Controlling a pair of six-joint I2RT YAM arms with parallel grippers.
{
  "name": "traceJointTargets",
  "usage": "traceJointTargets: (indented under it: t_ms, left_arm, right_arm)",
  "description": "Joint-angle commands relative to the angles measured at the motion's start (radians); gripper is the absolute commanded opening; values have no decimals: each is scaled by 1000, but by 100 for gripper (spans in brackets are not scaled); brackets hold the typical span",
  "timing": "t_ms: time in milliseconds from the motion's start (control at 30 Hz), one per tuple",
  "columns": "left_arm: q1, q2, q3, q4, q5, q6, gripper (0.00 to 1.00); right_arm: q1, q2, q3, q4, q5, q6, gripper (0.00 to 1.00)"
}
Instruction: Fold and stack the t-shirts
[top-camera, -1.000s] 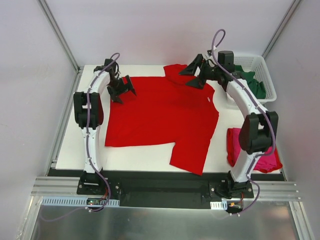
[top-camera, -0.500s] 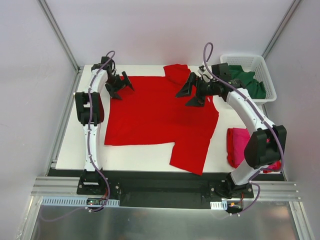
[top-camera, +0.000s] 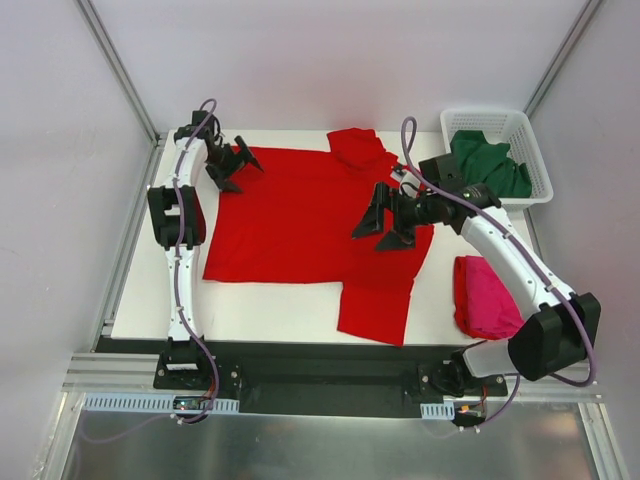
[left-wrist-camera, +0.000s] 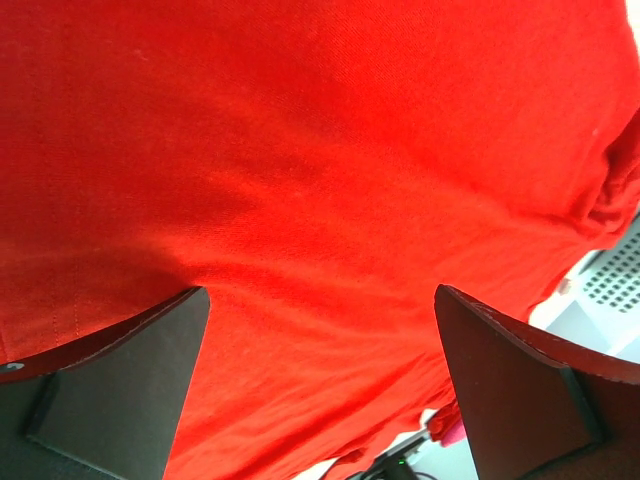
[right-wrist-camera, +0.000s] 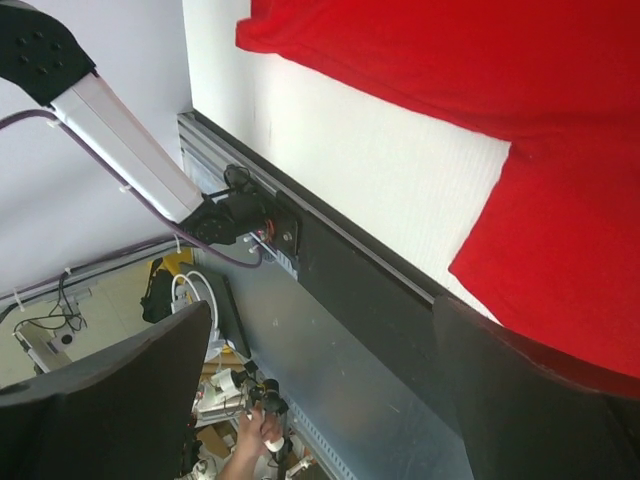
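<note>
Left gripper (top-camera: 244, 176) and right gripper (top-camera: 368, 238) gaped wide over one smooth red t-shirt (top-camera: 300, 220); one folded magenta t-shirt (top-camera: 485, 298) lay lower right, one rumpled green t-shirt (top-camera: 490, 165) filled the white lattice basket (top-camera: 537, 150).

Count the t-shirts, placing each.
3. The bright red cotton t-shirt lies spread on the table; the magenta-pink t-shirt sits folded near the right edge; the dark green t-shirt is bunched in the white plastic lattice basket, which may hide more.

The red shirt (top-camera: 300, 220) is partly covered by the right pincer (top-camera: 383, 222) when seen from above, and is cut off by every edge in the left wrist view. A corner of the pink shirt (top-camera: 485, 298) is hidden by the right arm (top-camera: 555, 335). Whether cloth is touched by the left pincer (top-camera: 232, 165) cannot be told.
</note>
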Motion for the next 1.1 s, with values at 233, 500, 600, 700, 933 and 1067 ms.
traceJointTargets:
  t_ms: [233,500,600,700,933,1067]
  left_arm:
    - [73,103,46,89,3,-73,99]
    - [110,-100,-114,139,66,-119,99]
    - [93,-256,-310,204,126,-130,99]
    - [71,-405,-492,280,192,-143,99]
    - [41,-659,-762,327,308,-133,99]
    - [41,-803,-890,329,324,-127,99]
  right_arm:
    - [90,-88,-69,-217,102,-130,96]
    - [136,-123,-297,-191,202,-194,96]
    - [149,-90,-361,-98,182,-187,96]
    - [175,-25,-384,-21,164,-198,96]
    - [240,188,-309,73,138,-240,96]
    - [274,276,-270,109,146,-237,96]
